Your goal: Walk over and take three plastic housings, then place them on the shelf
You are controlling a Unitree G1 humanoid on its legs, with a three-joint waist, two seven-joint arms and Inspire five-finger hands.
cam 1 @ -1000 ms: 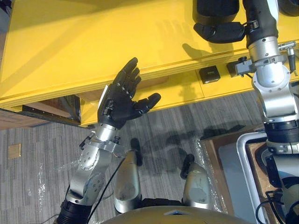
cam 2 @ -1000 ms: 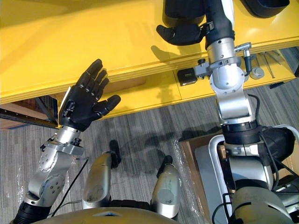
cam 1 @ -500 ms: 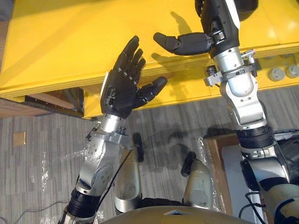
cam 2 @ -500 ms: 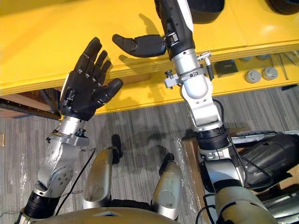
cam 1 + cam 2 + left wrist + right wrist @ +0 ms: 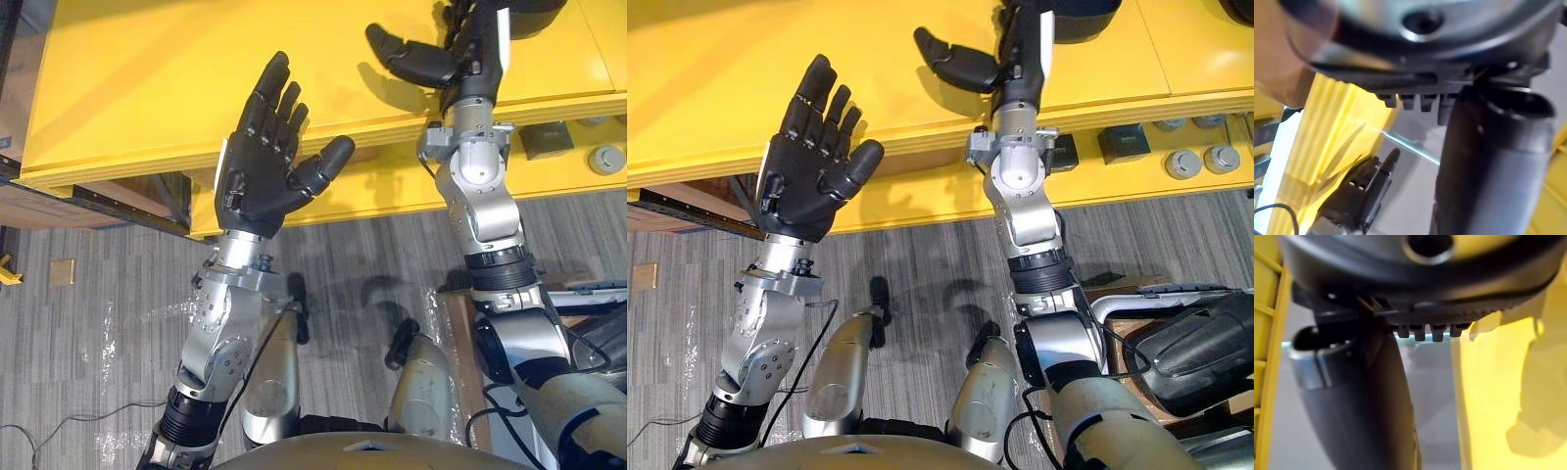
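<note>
A plastic housing [image 5: 1085, 16], dark and rounded, lies on the top of the yellow shelf [image 5: 715, 88] at the far edge of the head views, cut off by the frame. It sits just beside the right hand [image 5: 1024, 49]; whether the two touch I cannot tell. The right hand reaches over the shelf top with its thumb stretched straight out to the side. Its fingers run up to the frame edge, and nothing sits between thumb and palm. The right wrist view shows the thumb [image 5: 1359, 416] extended and bare yellow surface past it, so the hand is spread and empty.

The left hand [image 5: 260, 166] is raised in front of the shelf's front edge, palm facing inward, fingers straight and fanned, thumb out, holding nothing.

On the lower yellow ledge, under the top board, stand two small dark boxes [image 5: 1125, 143] and four grey round parts [image 5: 1183, 163], well apart from both hands. Below is grey striped floor [image 5: 921, 264].
</note>
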